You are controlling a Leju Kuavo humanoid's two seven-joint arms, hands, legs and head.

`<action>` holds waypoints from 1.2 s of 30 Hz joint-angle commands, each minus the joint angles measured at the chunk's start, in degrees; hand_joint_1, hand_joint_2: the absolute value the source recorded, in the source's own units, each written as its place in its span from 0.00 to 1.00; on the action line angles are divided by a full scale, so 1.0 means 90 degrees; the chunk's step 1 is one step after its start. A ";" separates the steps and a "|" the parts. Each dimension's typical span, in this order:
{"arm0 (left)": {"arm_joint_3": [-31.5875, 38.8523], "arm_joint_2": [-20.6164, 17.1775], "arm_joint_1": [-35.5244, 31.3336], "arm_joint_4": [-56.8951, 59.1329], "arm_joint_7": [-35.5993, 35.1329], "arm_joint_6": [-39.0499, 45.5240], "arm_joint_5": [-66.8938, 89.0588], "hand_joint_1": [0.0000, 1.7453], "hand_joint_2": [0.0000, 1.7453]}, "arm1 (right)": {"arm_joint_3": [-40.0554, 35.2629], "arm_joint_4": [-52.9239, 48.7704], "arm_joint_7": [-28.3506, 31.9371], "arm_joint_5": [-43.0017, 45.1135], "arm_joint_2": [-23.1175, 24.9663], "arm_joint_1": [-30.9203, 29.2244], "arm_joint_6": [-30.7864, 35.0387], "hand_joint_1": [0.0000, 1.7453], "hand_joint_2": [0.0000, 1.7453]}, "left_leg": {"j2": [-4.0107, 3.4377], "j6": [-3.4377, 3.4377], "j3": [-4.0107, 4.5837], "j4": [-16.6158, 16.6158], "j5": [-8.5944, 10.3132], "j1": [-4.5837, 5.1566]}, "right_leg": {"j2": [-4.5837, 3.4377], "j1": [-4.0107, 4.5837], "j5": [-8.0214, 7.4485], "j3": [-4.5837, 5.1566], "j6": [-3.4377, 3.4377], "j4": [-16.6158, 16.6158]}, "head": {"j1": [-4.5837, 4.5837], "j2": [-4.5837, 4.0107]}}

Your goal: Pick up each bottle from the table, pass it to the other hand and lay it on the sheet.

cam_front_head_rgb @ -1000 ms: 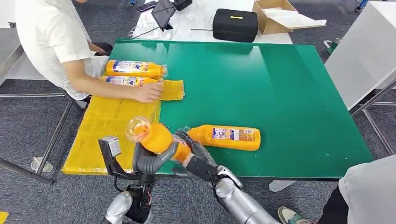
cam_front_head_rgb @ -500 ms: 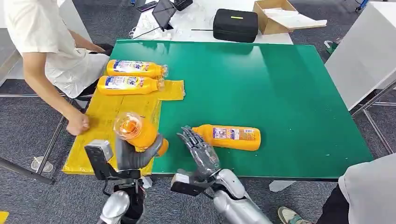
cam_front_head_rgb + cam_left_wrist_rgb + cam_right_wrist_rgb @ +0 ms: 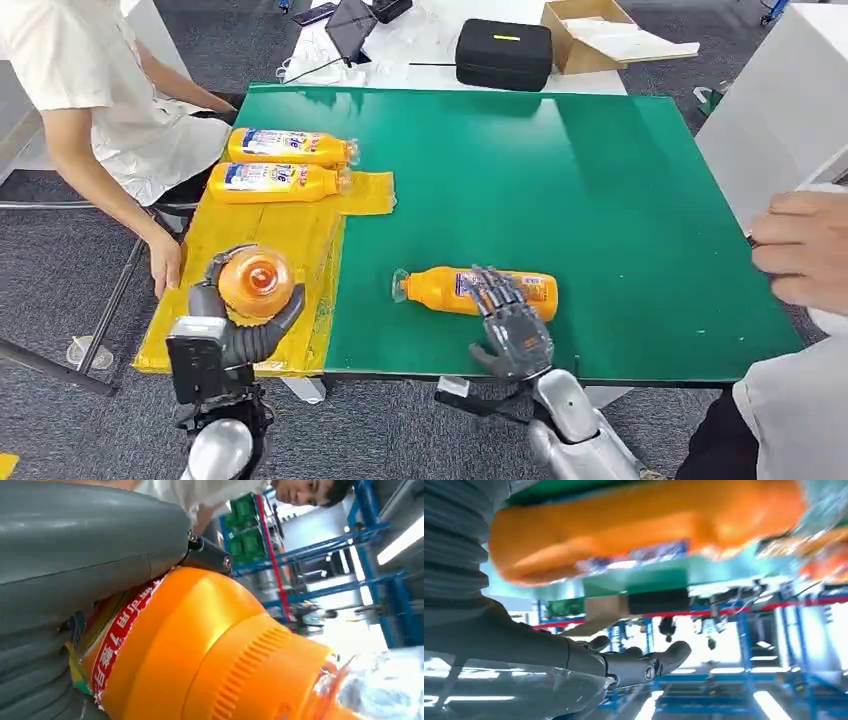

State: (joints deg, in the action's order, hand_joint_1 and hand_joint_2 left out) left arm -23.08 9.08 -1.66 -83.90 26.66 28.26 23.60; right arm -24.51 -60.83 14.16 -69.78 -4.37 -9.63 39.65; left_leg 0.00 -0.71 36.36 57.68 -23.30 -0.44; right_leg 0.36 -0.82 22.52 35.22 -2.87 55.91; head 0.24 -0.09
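Note:
My left hand (image 3: 238, 325) grips an orange bottle (image 3: 256, 283) upright, cap toward the camera, above the near end of the yellow sheet (image 3: 240, 250). The left wrist view shows that bottle (image 3: 200, 655) close up, wrapped by my grey hand (image 3: 75, 555). Another orange bottle (image 3: 480, 293) lies on its side on the green table (image 3: 560, 170), cap pointing left. My right hand (image 3: 508, 325) hovers over its right half with fingers spread and nothing in them. The right wrist view shows this bottle (image 3: 644, 525) just beyond my open hand (image 3: 624, 662). Two bottles (image 3: 285, 165) lie on the sheet's far end.
A person in white sits at the left, one hand (image 3: 164, 262) resting on the sheet's edge. Another person's hand (image 3: 805, 250) reaches in at the right edge. A black case (image 3: 503, 53) and a cardboard box (image 3: 590, 35) sit beyond the table.
My right hand let go of the first bottle and moved right over the lying bottle. My left hand carried its bottle left over the sheet. The person's hand withdrew to the sheet's edge.

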 commanded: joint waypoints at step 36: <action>-0.0004 -0.0383 -0.3979 0.7199 -0.2876 -0.2947 0.4638 0.00 1.00 | 0.0078 0.1536 0.1256 0.1575 0.0768 -0.0928 -0.0303 0.00 1.00 | -0.0007 0.0003 -0.0012 0.0001 0.0016 -0.0004 | -0.0012 0.0005 -0.0013 -0.0015 0.0006 0.0003 | 0.0000 0.0000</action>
State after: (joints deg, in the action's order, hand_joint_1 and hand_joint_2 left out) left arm -23.89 6.34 -32.66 -28.30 -0.48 10.33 66.44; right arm -23.04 -55.78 22.56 -58.81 0.68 -13.27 36.96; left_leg 0.09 -0.70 36.36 57.68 -23.12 -0.45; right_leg 0.40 -0.81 22.42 35.17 -2.89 55.95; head 0.24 -0.09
